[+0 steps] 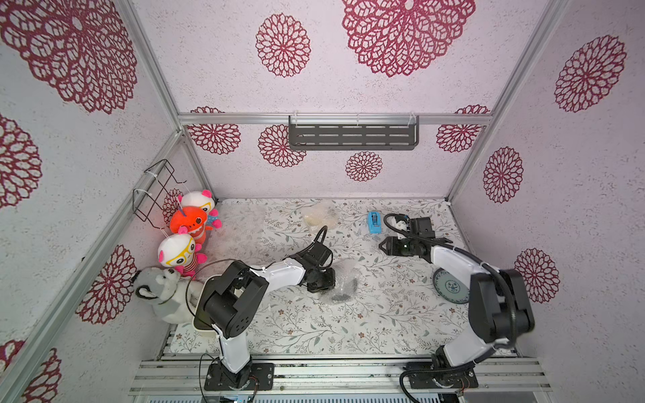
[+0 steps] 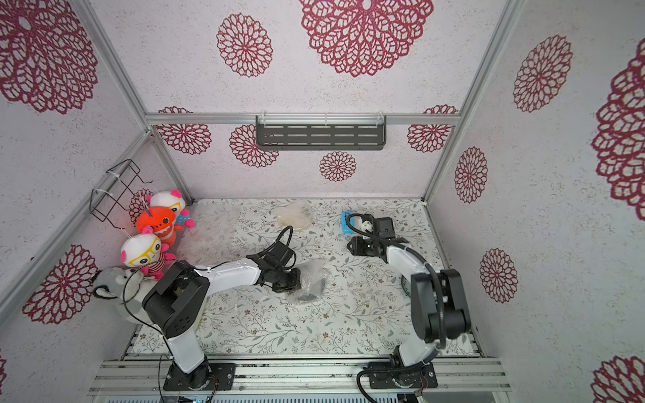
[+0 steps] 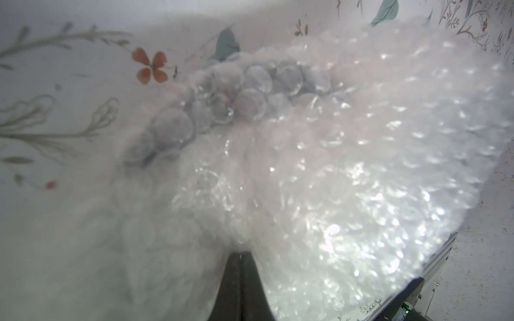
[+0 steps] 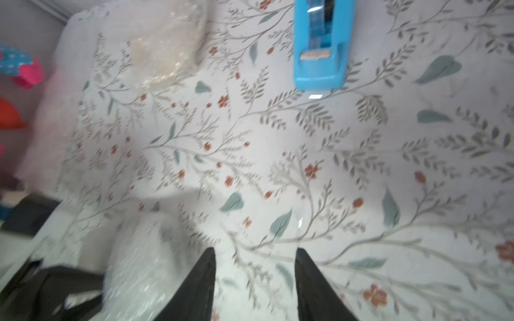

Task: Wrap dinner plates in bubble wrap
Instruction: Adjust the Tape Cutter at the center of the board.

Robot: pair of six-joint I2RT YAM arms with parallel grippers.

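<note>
Plastic bubble wrap (image 3: pixel 319 166) bunched over the glossy black plate (image 1: pixel 341 297) is pinched at a single gathered fold by the left gripper (image 3: pixel 241 258), jaws clamped tight on it, well nearer than the tape dispenser (image 1: pixel 374 223). The risk is that the slick film slips free or springs open and bares the plate, since no tape secures it. The left arm reaches low across the table, wrist bent down. The right arm arches over the unwrapped blue-patterned plate (image 1: pixel 450 288), and a careless sweep could clip it. The right gripper (image 4: pixel 254 255) hovers just beside the dispenser, jaws apart and empty.
</note>
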